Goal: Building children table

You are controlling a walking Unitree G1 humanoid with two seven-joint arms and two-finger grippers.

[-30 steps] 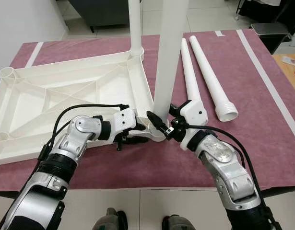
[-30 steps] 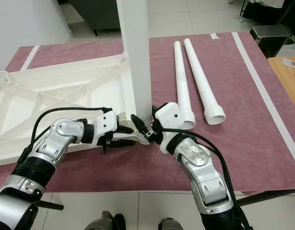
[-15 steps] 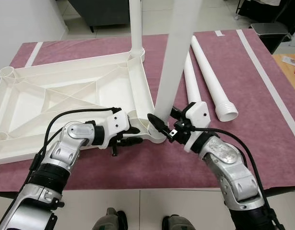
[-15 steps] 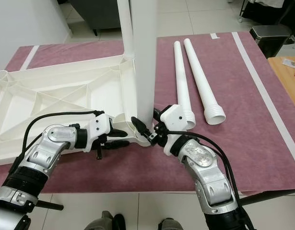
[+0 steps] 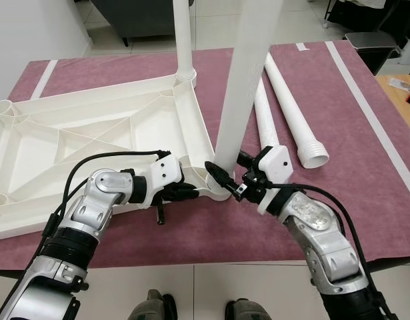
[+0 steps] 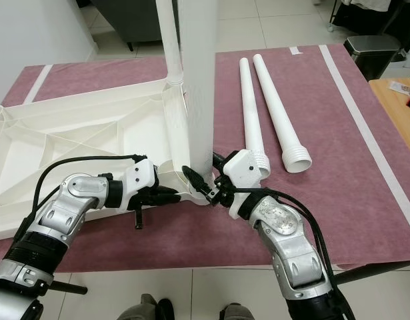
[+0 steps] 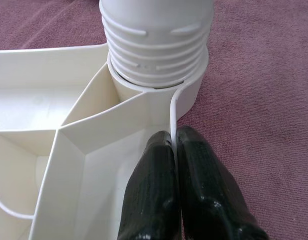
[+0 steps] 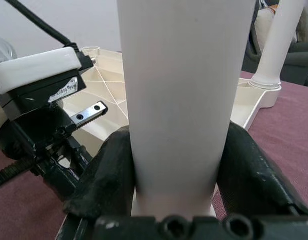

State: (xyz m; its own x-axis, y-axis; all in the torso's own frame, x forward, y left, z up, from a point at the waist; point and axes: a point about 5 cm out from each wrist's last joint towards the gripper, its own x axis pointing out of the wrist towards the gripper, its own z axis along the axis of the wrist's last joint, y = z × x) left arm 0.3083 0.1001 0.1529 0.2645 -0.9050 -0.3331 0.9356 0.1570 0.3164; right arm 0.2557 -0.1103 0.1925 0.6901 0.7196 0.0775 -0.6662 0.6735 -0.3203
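A white plastic table top lies upside down on a maroon mat. One white leg stands in its far corner socket. My right gripper is shut on a second leg, low on its shaft, with black fingers on either side. That leg's threaded end sits in the near corner socket, and the leg leans slightly to the right. My left gripper is shut on the table top's thin rim wall just beside the socket. Two loose legs lie on the mat to the right.
The mat carries white tape stripes and ends near my feet. A grey bin and a wooden surface stand at the right. A dark sofa is behind the mat.
The held leg's top has leaned further right. My left gripper's fingers have come together on the rim beside the socket.
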